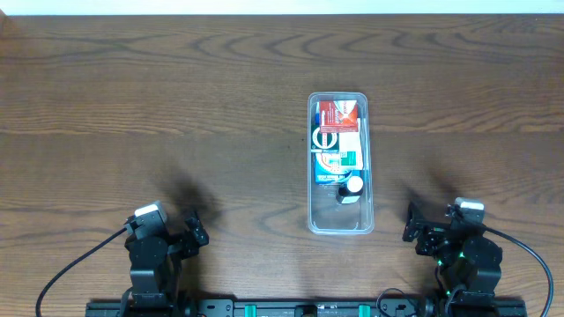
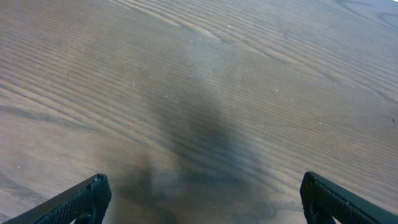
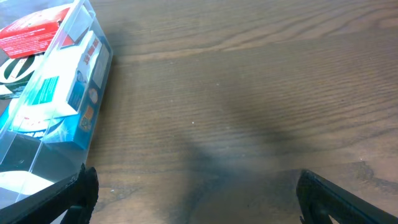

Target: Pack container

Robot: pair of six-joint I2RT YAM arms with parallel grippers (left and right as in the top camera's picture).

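Your left hand [image 2: 202,190] and right hand [image 3: 196,183] are both hanging spread and empty, probably since the container [image 1: 337,218] is looking packed with boxes [image 1: 337,114] already.

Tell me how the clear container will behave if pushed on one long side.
The container probably slides rather than tips: it is long and sits flat. Its boxes sit toward the far end, so it may rotate. Thin clear walls may flex.
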